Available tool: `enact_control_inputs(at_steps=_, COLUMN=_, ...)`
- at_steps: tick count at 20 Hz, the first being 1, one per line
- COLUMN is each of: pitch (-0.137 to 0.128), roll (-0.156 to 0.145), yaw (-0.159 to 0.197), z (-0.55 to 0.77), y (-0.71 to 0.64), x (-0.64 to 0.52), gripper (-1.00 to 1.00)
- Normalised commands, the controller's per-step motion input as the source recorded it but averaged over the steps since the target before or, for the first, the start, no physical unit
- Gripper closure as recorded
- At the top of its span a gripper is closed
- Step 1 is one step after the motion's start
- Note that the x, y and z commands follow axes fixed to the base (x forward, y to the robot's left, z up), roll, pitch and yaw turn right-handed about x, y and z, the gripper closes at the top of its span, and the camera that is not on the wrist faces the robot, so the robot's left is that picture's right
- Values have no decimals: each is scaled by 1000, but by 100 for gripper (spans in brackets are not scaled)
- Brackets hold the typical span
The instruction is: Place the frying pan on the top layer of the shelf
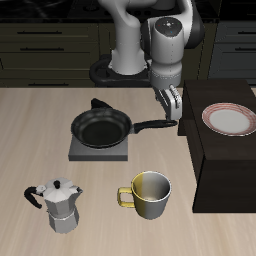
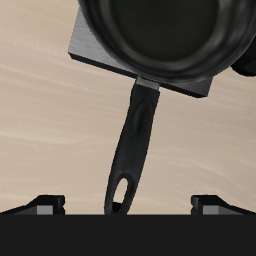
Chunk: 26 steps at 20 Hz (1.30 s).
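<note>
The round black frying pan sits on the square grey burner plate, its long handle pointing toward the dark boxy shelf. My gripper hangs just above the handle's end, beside the shelf's edge. In the wrist view the pan and its handle lie below my gripper. The jaws stand wide apart on either side of the handle's end, open and holding nothing.
A white plate with a red rim lies on the shelf's flat top. A silver moka pot and a yellow mug stand nearer the table's front edge. Dark cabinets run along the back.
</note>
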Motion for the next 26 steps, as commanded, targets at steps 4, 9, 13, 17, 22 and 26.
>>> enact_control_inputs(at_steps=4, pitch=17, roll=-2, yaw=15, z=-201, y=8, x=59, gripper=-100)
enact_control_inputs(at_steps=9, pitch=22, roll=-14, yaw=-13, z=-187, y=-93, x=39, gripper=-100)
enact_control_inputs(at_steps=13, pitch=25, roll=-22, yaw=-10, z=-181, y=-145, x=59, gripper=-100)
enact_control_inputs(at_steps=17, pitch=36, roll=-12, yaw=-16, z=-206, y=-94, x=-13, gripper=-100)
enact_control_inputs(at_steps=22, pitch=40, roll=-12, yaw=-39, z=-356, y=-141, x=-99, gripper=-100)
enact_control_inputs(at_steps=26, pitch=-10, roll=11, yaw=-7, z=-189, y=18, x=-205, gripper=-100)
